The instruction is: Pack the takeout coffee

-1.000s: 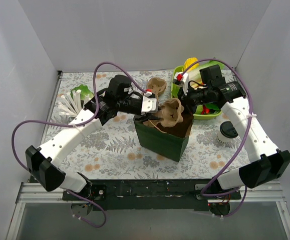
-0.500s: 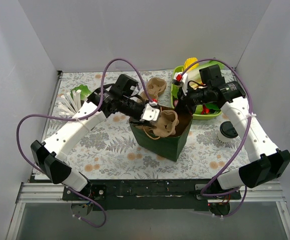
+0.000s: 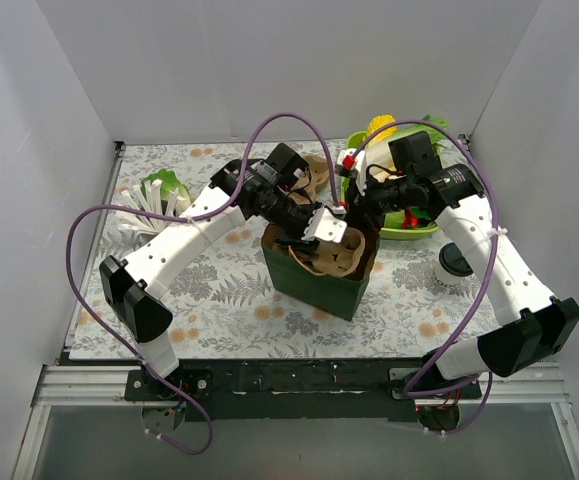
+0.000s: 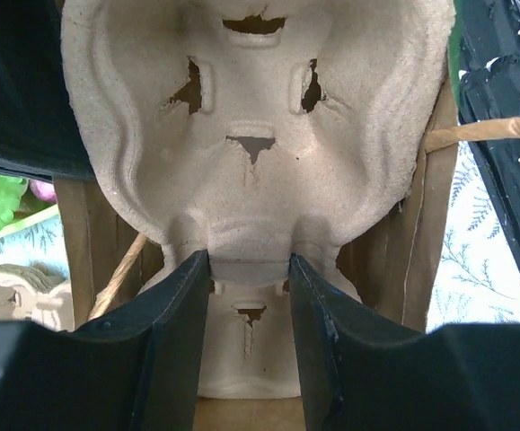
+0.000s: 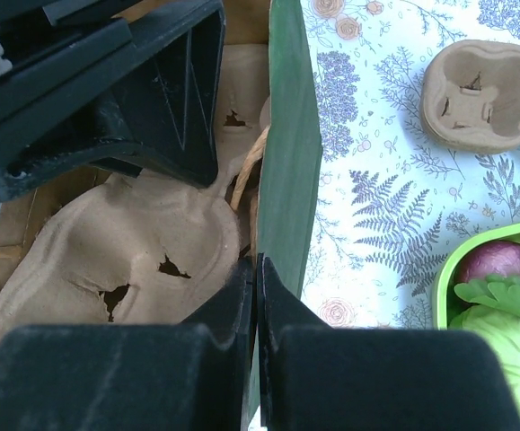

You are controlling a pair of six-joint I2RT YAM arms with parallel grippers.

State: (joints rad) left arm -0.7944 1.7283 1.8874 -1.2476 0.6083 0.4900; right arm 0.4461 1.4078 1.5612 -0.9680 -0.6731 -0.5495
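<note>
The 2-cup carrier (image 4: 251, 135) is clamped in the left claw (image 4: 249, 260) inside the green bag (image 3: 319, 285), its rim pinched by the right claw (image 5: 256, 269) — the takeout coffee (image 3: 456, 262) is seen on the tabletop (image 3: 219, 295), not yet packed.

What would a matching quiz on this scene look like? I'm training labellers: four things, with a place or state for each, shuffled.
1 coffee; 2 held carrier; 3 spare carrier; 4 right tool
a shut on bag rim; b on table, right of bag; c in left tool, in bag mouth; d on table, beyond bag
Pairs: 1-b, 2-c, 3-d, 4-a
</note>
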